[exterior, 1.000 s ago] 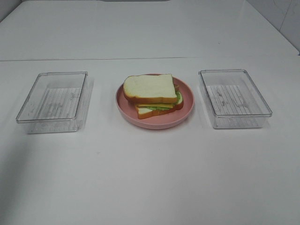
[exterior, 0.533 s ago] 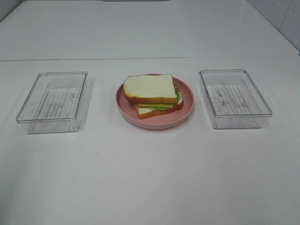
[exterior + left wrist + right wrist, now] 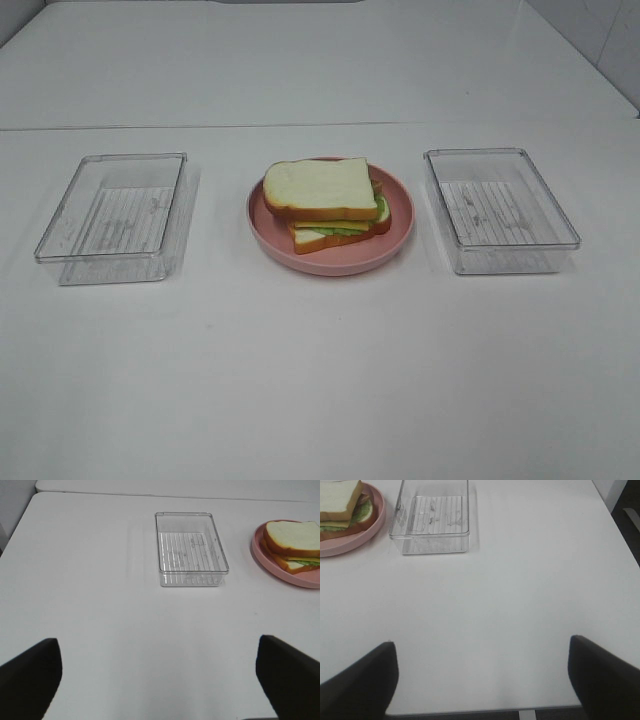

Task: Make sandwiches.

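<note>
- While no arm shows in the exterior high view, the sandwiches (image 3: 328,203) sit stacked on the pink plate (image 3: 397,229) mid-tabletop, between two clear trays (image 3: 112,216) (image 3: 500,209); the build looks finished, so I judge nothing is left but retreat. Bacon is barely visible, tucked under the top slice.
- In the left wrist view, the left gripper (image 3: 159,680) hovers near the tabletop's front edge, fingers (image 3: 30,675) spread wide, holding nothing; the plate is cut off.
- In the right wrist view, the right gripper (image 3: 482,680) is likewise parted and empty, its fingertips in frame.
</note>
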You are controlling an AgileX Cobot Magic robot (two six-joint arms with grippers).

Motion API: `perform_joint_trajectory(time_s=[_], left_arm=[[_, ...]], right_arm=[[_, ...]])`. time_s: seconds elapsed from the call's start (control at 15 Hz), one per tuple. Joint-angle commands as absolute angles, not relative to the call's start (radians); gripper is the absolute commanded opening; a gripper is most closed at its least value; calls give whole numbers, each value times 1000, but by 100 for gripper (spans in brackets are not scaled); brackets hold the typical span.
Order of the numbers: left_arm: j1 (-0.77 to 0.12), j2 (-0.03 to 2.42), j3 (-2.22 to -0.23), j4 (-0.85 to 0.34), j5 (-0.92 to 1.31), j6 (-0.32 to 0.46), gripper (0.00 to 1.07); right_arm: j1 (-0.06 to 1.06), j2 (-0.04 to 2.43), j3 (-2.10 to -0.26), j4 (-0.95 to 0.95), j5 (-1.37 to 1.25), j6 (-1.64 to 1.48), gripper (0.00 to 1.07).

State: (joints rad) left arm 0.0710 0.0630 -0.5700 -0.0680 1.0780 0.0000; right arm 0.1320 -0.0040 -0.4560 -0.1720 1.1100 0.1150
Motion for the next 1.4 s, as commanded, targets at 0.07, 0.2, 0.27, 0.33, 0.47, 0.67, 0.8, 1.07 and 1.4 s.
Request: perform_joint_trajectory(time_s=[0.07,0.2,0.27,0.33,0.47,0.67,0.8,1.07,1.4], left_arm=[[73,8,-529,-71,1055,13,102],[73,-28,-527,-112,1065,74,102],[66,-29,-527,-133,1066,97,102],[49,-29,-525,-141,1067,106,102],[50,-29,-517,-128,1072,101,102],[50,-28,-517,-84,1072,42,102],[50,-28,-517,-68,1072,20,102],[50,-28,-517,-69,1070,21,102],[50,-20,-517,-69,1070,21,102]], right_arm=[[127,-33,-453,-172,1105,104,90],[127,-33,-453,-172,1105,104,90],[128,-32,-453,-172,1105,104,90],[128,-32,-453,-171,1105,104,90],[128,-32,-453,-171,1105,104,90],[128,-32,-453,-171,1105,104,90],[128,-32,-453,-171,1105,104,90],[128,-32,-453,-171,1105,104,90],[128,-32,-453,-171,1105,104,90]])
